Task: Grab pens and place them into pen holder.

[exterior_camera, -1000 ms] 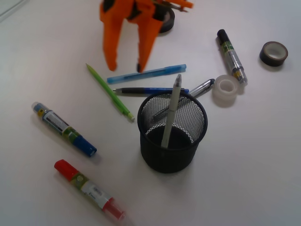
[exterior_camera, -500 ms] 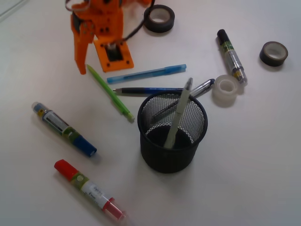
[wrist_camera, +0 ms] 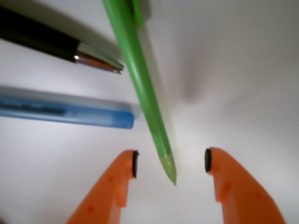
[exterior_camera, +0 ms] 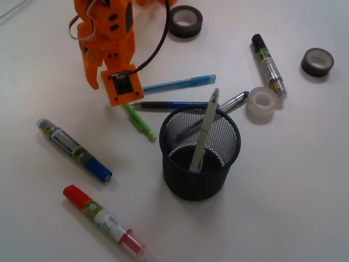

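The black mesh pen holder (exterior_camera: 200, 154) stands mid-table with a white-grey pen (exterior_camera: 204, 131) leaning inside it. A light green pen (wrist_camera: 142, 86) lies on the table, its tip between my open gripper's (wrist_camera: 170, 162) orange fingers without touching either pad. In the front view my gripper (exterior_camera: 103, 82) hangs over that green pen (exterior_camera: 139, 123), hiding its upper half. A light blue pen (exterior_camera: 180, 84) and a dark blue pen (exterior_camera: 172, 105) lie behind the holder, and a silver-dark pen (exterior_camera: 234, 101) pokes out beside it. The wrist view also shows the light blue pen (wrist_camera: 65, 112) and dark pen (wrist_camera: 51, 42).
Thick markers lie around: blue-capped (exterior_camera: 73, 149), red-capped (exterior_camera: 103, 220) and black-capped (exterior_camera: 268, 65). A clear tape roll (exterior_camera: 261, 104) sits right of the holder. Dark tape rolls rest at the back (exterior_camera: 185, 21) and far right (exterior_camera: 317, 61).
My gripper swung left from above the blue pen, then came down toward the front over the green pen's tip. The white-grey pen in the holder tipped slightly to the right.
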Available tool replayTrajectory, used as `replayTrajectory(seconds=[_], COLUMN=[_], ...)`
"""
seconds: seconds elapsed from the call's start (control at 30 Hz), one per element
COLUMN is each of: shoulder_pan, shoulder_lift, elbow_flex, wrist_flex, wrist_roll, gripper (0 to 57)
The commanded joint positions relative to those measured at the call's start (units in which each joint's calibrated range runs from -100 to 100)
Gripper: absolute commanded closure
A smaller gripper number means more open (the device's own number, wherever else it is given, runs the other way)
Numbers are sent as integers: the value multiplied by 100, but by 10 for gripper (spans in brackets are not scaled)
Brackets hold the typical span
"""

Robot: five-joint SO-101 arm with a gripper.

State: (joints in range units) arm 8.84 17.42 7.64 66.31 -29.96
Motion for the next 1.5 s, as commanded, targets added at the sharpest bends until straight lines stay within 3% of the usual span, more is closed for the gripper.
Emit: replayTrajectory(seconds=[0.0, 0.3, 0.47, 0.73, 1.07, 1.27, 1.47], shoulder_pan=[17, 174, 174, 181, 47, -581, -1501], shoulder_lift=[234, 634, 668, 472, -2146, -3276, -3276], elbow_flex=[-256, -266, -275, -275, -718, -646, 52], wrist_flex=[-8, -8, -104, -16, 578, -760, -3411], wrist_roll=[34, 44, 171, 176, -322, -869, -1529], gripper=[403, 410, 569, 572, 572, 572, 572])
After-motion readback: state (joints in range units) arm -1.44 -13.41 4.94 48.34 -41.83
